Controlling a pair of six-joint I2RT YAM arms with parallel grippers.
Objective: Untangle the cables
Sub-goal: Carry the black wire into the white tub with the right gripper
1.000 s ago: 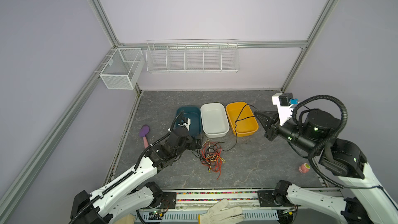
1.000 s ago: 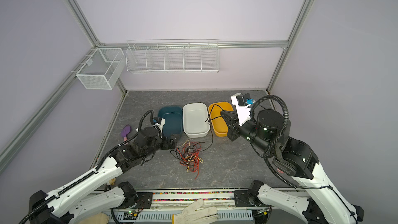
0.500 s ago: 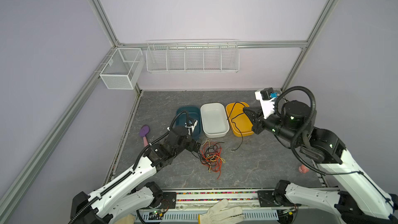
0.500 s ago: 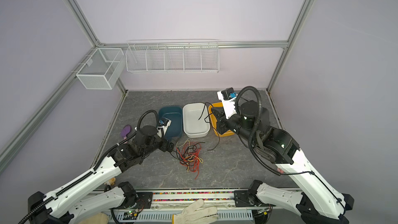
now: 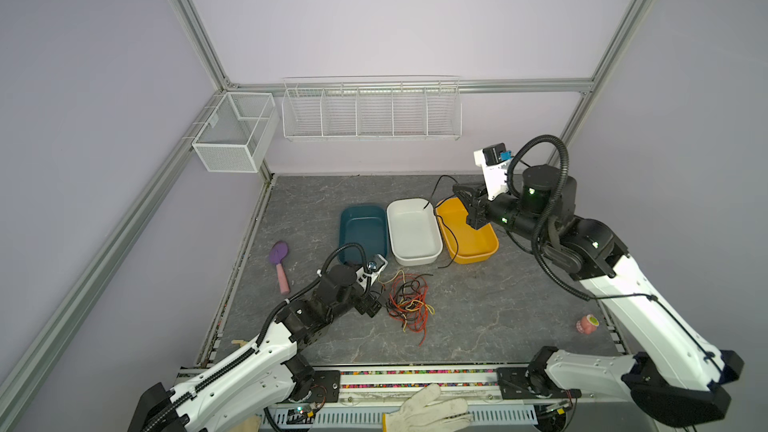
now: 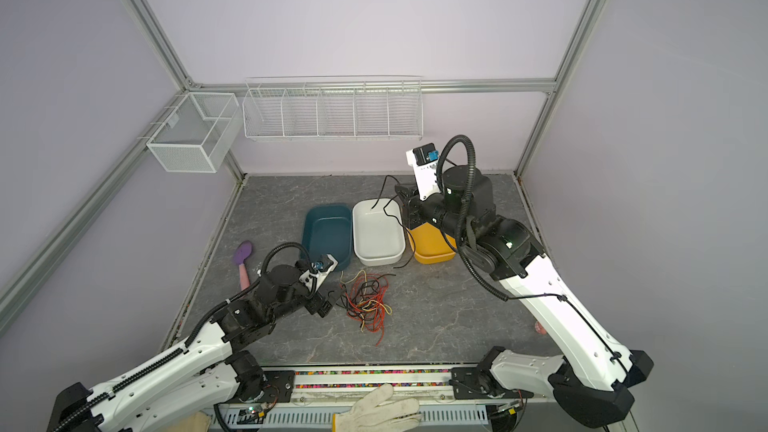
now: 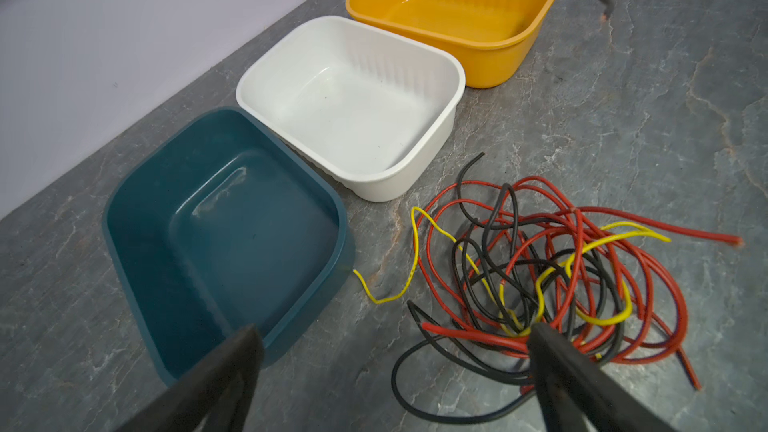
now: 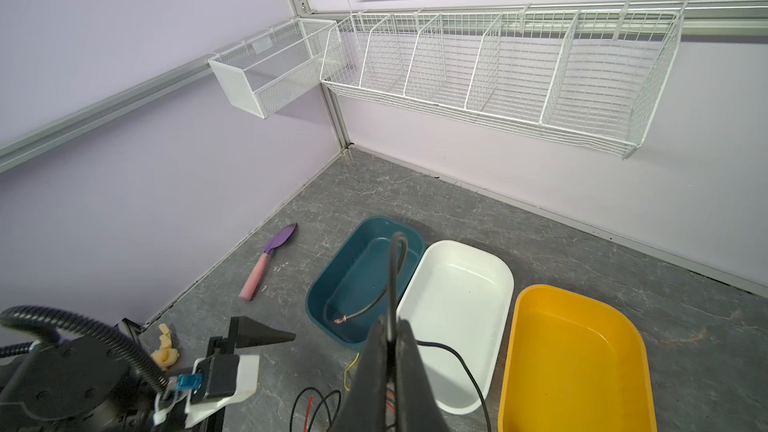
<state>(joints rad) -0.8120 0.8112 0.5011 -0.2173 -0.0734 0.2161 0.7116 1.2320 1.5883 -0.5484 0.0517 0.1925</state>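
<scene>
The right end effector (image 8: 389, 328), right of centre, clenches a thin black cable (image 8: 392, 272) near the yellow plastic tub (image 5: 478, 238) — the left end effector (image 7: 395, 330) gapes beside tangled red, black and yellow cables (image 5: 409, 303), lower centre on the grey tabletop (image 5: 498, 305).

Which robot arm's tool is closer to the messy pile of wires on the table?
Left. The left tool sits open right beside the pile of wires. The right tool is far off, up over the yellow tub, shut on a black cable.

yellow tray (image 6: 430, 249) half hidden; glove (image 6: 374, 409) cut off
</scene>
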